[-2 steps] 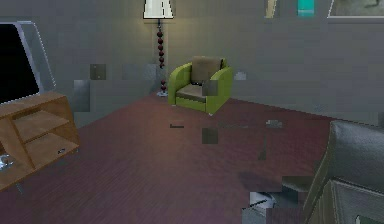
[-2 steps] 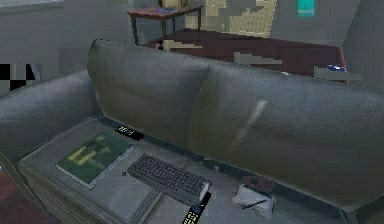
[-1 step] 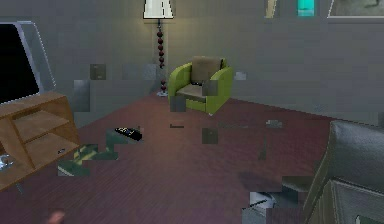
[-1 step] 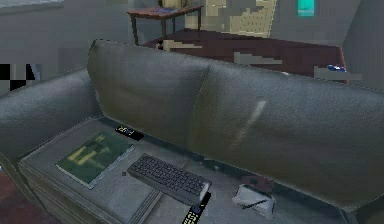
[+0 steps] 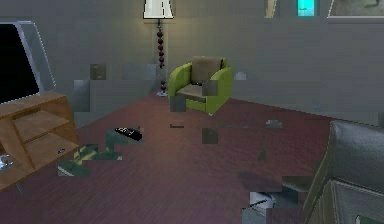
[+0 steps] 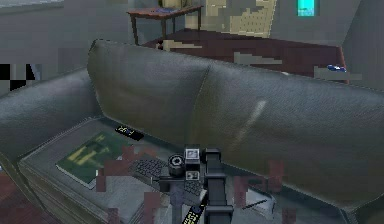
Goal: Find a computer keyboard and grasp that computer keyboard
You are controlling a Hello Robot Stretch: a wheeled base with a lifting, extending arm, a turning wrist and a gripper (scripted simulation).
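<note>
One step of two looks done, in my judgement: the search. A dark flat slab with a keyed texture, which I take for the computer keyboard (image 6: 148,166), lies on the seat of the grey sofa (image 6: 200,95), toward the cushion's middle. The grasp is the step in hand. The arm (image 6: 212,190) reaches out above the seat, and the gripper (image 6: 170,178) sits just right of the slab; whether it touches it cannot be told. Nor can I tell how the fingers stand, or whether the gripper holds anything, since the slab lies on the cushion right by it. The next move, I judge, calls for settling the fingers across the keyboard's thin edge and lifting it clear, as a flat slab on soft upholstery offers little to take hold of.

The seat is dark grey and bears other things: a green flat board (image 6: 92,152) to the left and a small dark bar (image 6: 128,132) farther back, near the backrest. Beyond the sofa stands a wooden table (image 6: 160,15). Ahead, the room has a dark red floor (image 5: 200,160), a green armchair (image 5: 203,85) by the far wall, a floor lamp (image 5: 158,30) just left of it, and a television (image 5: 18,55) on a wooden stand (image 5: 35,130) at the near left.
</note>
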